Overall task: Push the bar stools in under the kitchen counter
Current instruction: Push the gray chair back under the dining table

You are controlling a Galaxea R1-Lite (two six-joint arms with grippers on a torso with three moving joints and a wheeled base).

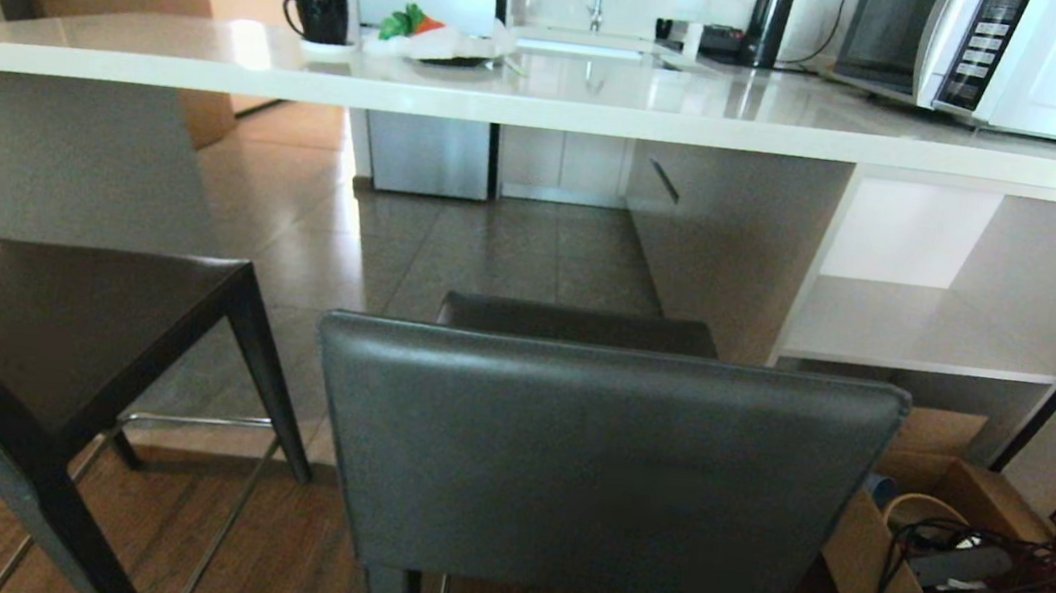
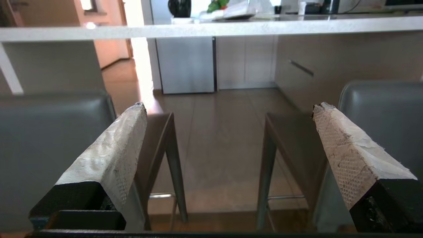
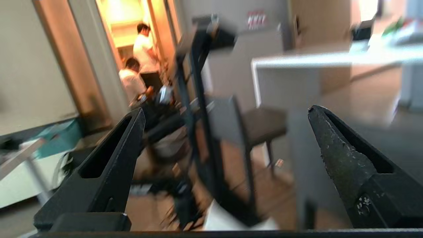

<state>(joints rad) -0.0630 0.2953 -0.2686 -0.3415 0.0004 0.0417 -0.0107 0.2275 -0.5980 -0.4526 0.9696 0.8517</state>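
From our head camera, two bar stools stand on the floor short of the desk (image 1: pixel 552 103), the long white kitchen counter that spans the scene at 12 o'clock. The nearer stool (image 1: pixel 603 462) sits dead centre, its grey padded backrest facing us and its dark seat pointing toward the open space under the slab; only the seat's far edge comes near the line of the slab's front edge. The second stool (image 1: pixel 70 331) stands at 9 o'clock, turned at an angle, its seat also out in front of the desk, its metal footrest bar showing low down.

On the desk we see a black mug (image 1: pixel 319 13) at 11 o'clock and a microwave (image 1: pixel 1021 57) at 1 o'clock.

Neither arm shows in our head view. Our left gripper (image 2: pixel 228 109) points at the gap between the two backrests, its fingers (image 2: pixel 114 155) spread wide and holding nothing. Our right gripper (image 3: pixel 226 114) is likewise wide apart and empty, facing a blurred stool and a doorway with two people (image 3: pixel 137 66) beyond.
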